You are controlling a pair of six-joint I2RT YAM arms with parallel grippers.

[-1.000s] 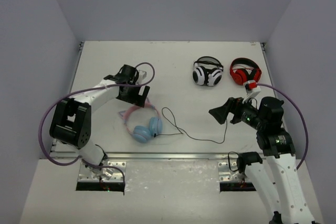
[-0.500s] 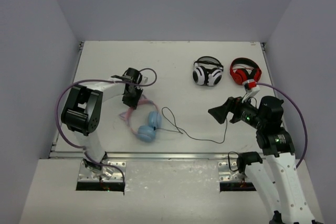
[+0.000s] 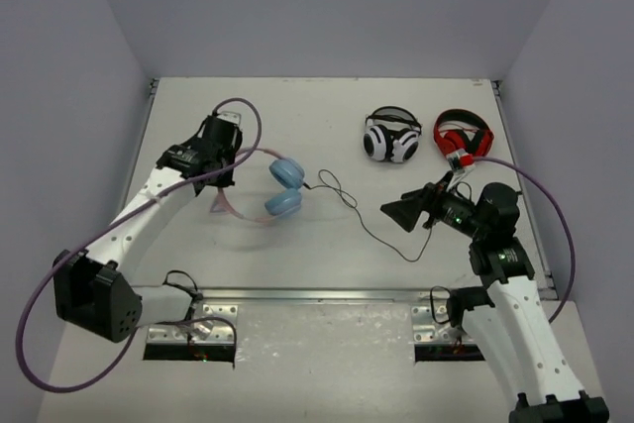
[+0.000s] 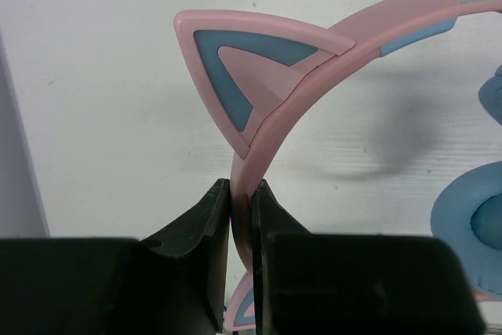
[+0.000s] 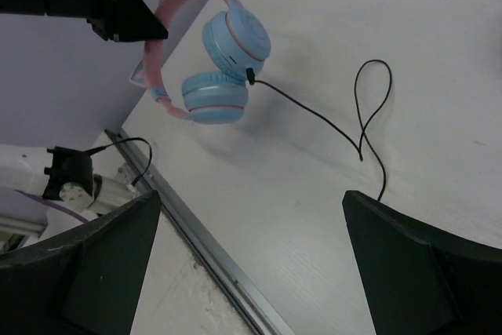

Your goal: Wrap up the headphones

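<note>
Left wrist: left pincer (image 4: 241, 194) clamped on headphones (image 4: 271, 76) — right pincer (image 5: 249, 203) wide, empty.

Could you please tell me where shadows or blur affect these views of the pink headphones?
Left wrist: the headphones are sharp, throwing a soft shadow on the table; the left gripper is dark. Right wrist: the right gripper looms black in the lower corners. Top external: even light, no glare.

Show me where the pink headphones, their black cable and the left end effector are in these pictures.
pink headphones (image 3: 287, 173), top view, on the upper blue ear cup.
black cable (image 5: 314, 118), right wrist view, on the stretch past the plug.
left end effector (image 4: 240, 194), left wrist view, midway between its fingertips.
</note>
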